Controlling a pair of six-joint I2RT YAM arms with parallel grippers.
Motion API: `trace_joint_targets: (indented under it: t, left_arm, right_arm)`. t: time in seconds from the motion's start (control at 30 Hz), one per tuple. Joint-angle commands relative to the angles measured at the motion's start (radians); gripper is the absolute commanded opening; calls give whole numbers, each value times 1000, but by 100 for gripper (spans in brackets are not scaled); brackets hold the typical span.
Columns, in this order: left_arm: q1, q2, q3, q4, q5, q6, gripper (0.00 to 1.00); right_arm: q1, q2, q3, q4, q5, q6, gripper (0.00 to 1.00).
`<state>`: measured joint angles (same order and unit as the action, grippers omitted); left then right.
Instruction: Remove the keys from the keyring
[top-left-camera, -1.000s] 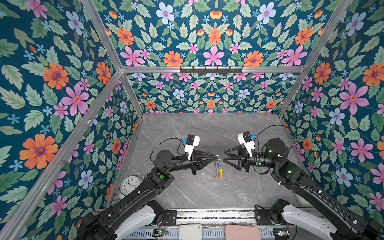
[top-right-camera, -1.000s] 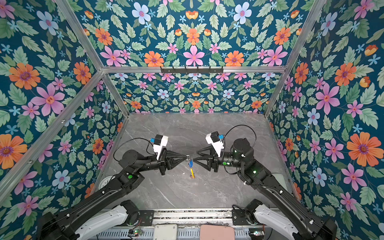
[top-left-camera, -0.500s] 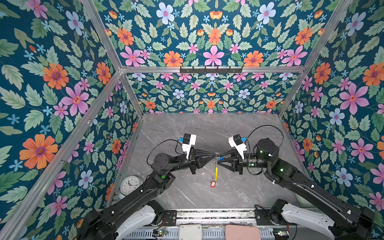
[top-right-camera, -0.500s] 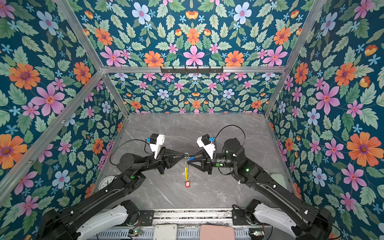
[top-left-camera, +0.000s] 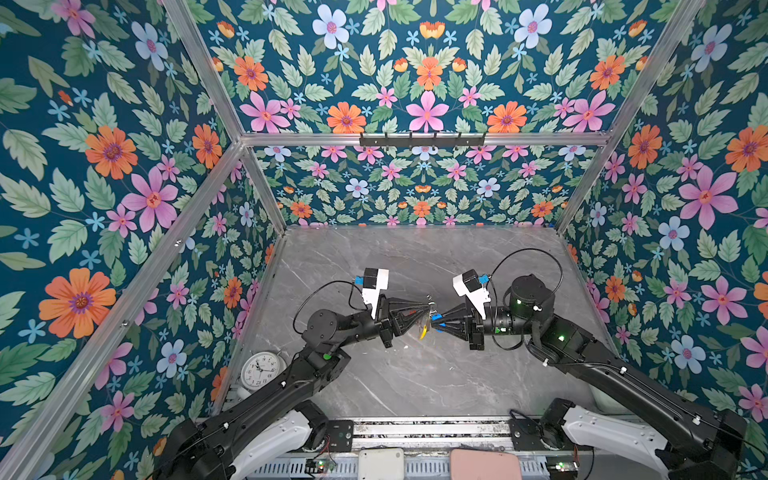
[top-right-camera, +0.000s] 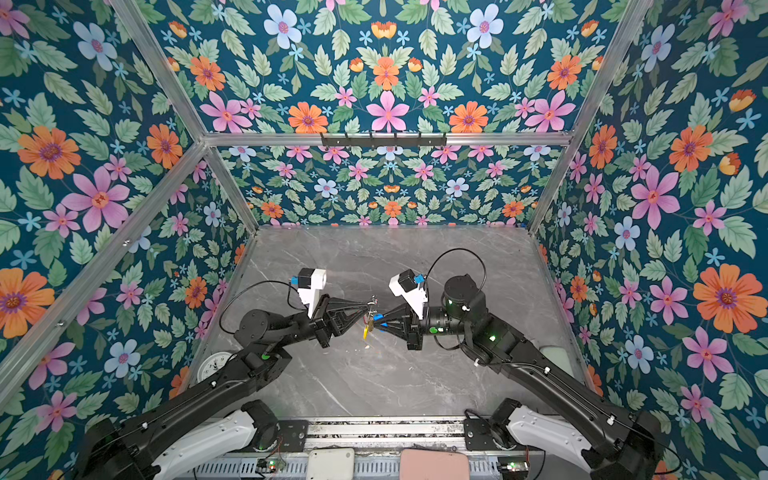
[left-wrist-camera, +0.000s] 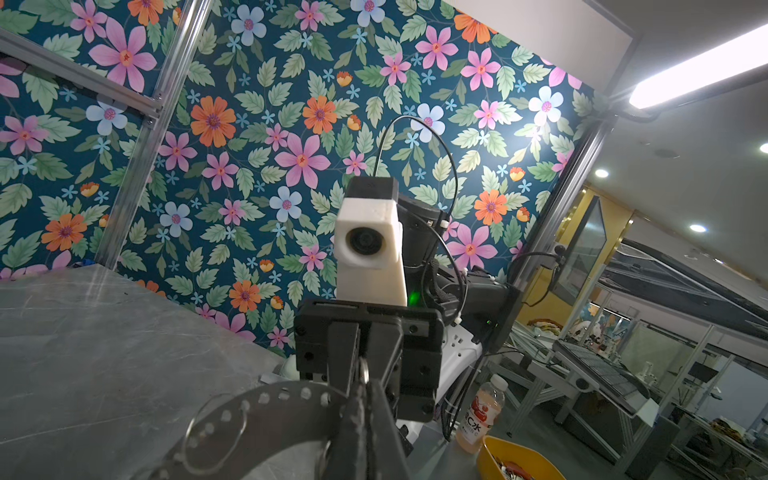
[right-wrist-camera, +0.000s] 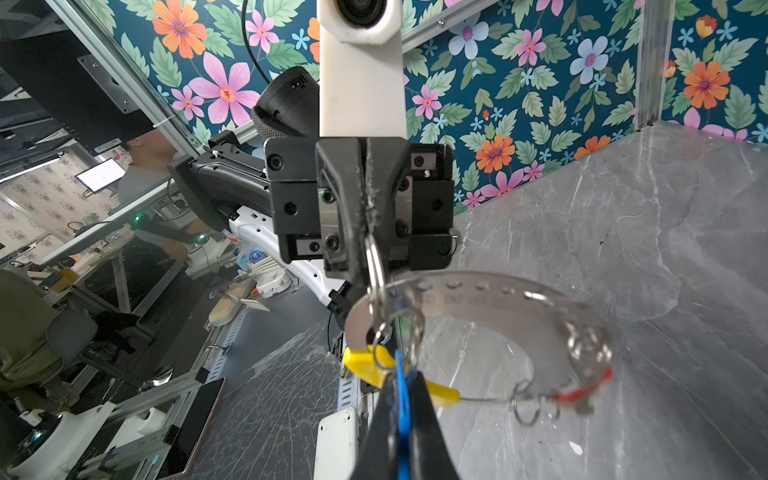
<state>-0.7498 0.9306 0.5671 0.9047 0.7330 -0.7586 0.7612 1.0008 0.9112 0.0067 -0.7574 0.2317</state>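
Observation:
The keyring (right-wrist-camera: 498, 297) is a flat grey metal hoop with a yellow sleeve (right-wrist-camera: 368, 365), held in the air over the grey table (top-left-camera: 415, 382). My left gripper (top-left-camera: 428, 308) is shut on a small ring at the keyring's rim (left-wrist-camera: 266, 415). My right gripper (top-left-camera: 433, 326) meets it tip to tip and is shut on the blue tag (right-wrist-camera: 401, 399) of one of the keys. The red tag (right-wrist-camera: 586, 388) of another key hangs blurred at the hoop's far side. In both top views only the blue tag (top-right-camera: 378, 318) and the yellow sleeve (top-right-camera: 365, 332) stand out between the fingertips.
A white alarm clock (top-left-camera: 259, 368) stands by the left wall beside the left arm. A white device (top-left-camera: 380, 463) and a pink one (top-left-camera: 484, 463) lie at the front rail. A black hook rack (top-left-camera: 422, 139) hangs on the back wall. Flowered walls close in three sides.
My right gripper has come in from the right and shut on the blue tag. The keyring, dangling below the left gripper half a second ago, now sits bunched between both tips.

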Motion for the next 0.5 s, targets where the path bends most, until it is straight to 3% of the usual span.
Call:
trace_joint_targets:
  t: [0.0,0.47]
  left_arm:
    - [-3,-4,2,54,-13,-3,0]
    - [-8,-1,7,56,-24,2,0]
  right_arm:
    - [8,9,15,-15,-22,-27,0]
    - [31,57,50,-48,-46,-53,0]
